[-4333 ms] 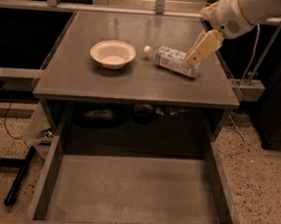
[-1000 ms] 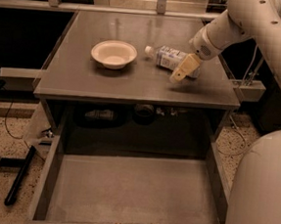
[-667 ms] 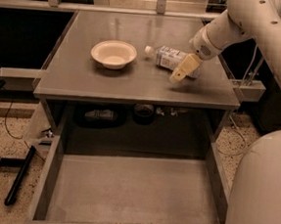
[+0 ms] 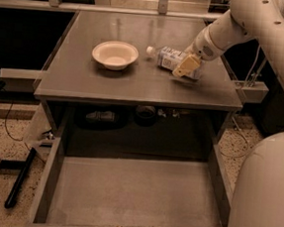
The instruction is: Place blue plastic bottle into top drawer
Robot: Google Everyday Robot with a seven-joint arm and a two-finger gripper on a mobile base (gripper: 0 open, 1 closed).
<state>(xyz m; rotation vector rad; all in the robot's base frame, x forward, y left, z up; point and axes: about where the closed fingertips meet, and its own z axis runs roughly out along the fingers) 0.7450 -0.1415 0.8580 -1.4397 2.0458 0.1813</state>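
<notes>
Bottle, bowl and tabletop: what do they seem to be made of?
The blue plastic bottle looks like clear thin plastic: see-through body, printed label, white cap. The bowl seems matte cream paper or foam; hard to tell which. The tabletop looks like smooth grey laminate or metal, with soft reflections. The end effector sits at the bottle's base end.

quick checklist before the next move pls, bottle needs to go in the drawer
1. Top drawer pulled open: ok.
2. Blue plastic bottle in view, lying on its side on the tabletop: ok.
3. Pincer at the bottle's right end: ok.
4. Firm grasp on the bottle: cannot tell.
5. Bowl apart from the bottle, to its left: ok.
6. Bottle lifted off the tabletop: not ok.
</notes>
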